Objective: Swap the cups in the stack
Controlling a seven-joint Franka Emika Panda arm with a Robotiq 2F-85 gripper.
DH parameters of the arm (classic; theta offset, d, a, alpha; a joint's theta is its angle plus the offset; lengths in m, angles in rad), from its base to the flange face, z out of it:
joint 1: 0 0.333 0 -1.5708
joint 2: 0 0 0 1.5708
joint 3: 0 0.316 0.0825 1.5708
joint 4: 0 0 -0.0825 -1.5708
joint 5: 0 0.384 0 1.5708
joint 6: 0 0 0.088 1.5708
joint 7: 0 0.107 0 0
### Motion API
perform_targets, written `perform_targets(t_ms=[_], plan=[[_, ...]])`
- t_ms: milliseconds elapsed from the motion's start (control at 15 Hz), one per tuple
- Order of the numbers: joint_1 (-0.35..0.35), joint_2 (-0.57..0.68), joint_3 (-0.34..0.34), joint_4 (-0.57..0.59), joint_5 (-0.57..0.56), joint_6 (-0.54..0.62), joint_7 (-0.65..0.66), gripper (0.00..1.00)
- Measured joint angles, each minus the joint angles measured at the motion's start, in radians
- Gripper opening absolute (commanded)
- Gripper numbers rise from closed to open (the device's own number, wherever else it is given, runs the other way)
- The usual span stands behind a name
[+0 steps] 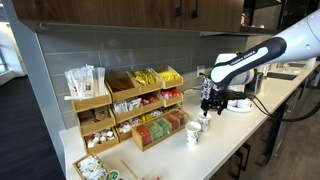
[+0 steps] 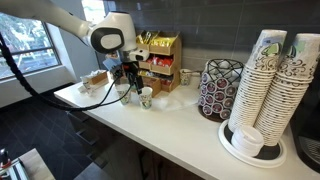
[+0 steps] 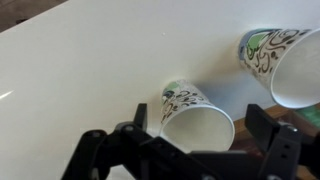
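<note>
1. In an exterior view, a white robot arm reaches in over a long white desk (image 1: 232, 132). Its pincer (image 1: 208, 103) points down just above two small white paper cups.
2. That view also shows wooden snack racks (image 1: 125, 105) standing against the wall behind the cups. They are much taller than the cups.
3. The exterior view from the opposite end shows a dark patterned holder (image 2: 222, 88), and beside it tall stacks of paper cups (image 2: 272, 75) on a round base, both well apart from the pincer.
4. Only the wrist view looks straight down between the fingers. The nearer cup (image 3: 190, 115) stands upright on the desk with its open mouth facing the camera and dark and green print on its side.
5. The second cup (image 3: 275, 55) stands apart from it at the upper right of the wrist view and is cut off by the picture's edge. The two cups are side by side, not nested.
6. The pincer (image 3: 200, 125) is spread wide, with one dark finger on each side of the nearer cup — the cup is still below them. Neither finger touches the cup.
</note>
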Motion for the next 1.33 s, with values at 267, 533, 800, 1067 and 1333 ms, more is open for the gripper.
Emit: perform_targets(t_ms=[267,533,800,1067,1333], plan=[[-0.008,0.028,-0.005,-0.015,0.0,0.087,0.124,1.0],[-0.01,0.062,-0.012,-0.015,-0.004,0.15,0.239,1.0],[-0.01,0.086,-0.023,-0.014,-0.008,0.187,0.31,0.58],[-0.01,0.098,-0.028,-0.014,-0.008,0.206,0.345,0.27],[-0.01,0.098,-0.028,-0.014,-0.008,0.207,0.352,0.02]])
